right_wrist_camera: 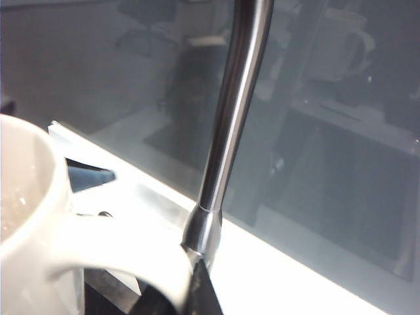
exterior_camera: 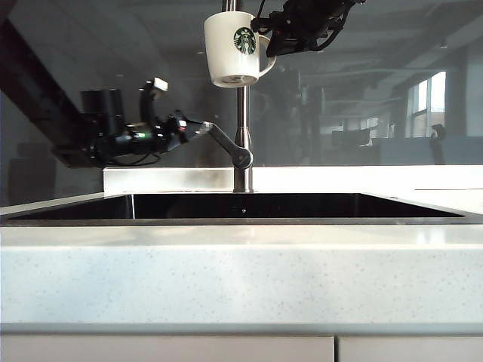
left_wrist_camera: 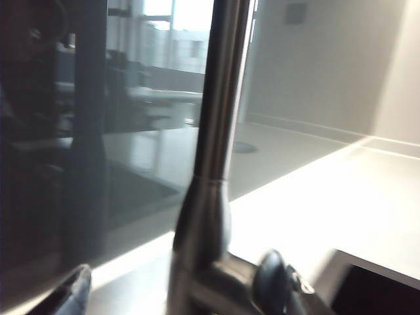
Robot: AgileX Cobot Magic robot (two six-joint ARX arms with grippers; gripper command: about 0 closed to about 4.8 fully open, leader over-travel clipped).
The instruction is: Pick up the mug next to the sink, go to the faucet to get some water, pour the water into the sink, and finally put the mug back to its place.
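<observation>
Leftmost in the exterior view, the left gripper [exterior_camera: 198, 130] reaches level toward the tip of the lever handle [exterior_camera: 226, 145] of the faucet [exterior_camera: 242, 136], its jaws standing wide apart and clamped on nothing. Below runs the sink [exterior_camera: 241, 207], dark-walled, set into the pale bench [exterior_camera: 241, 279]. Further right and high up, the mug [exterior_camera: 233, 48] hangs upright in front of the faucet tube near its top, logo facing the camera. Its handle is pinched by the right gripper [exterior_camera: 273, 41], jaws clamped on it. The right wrist view shows liquid glinting inside the mug.
</observation>
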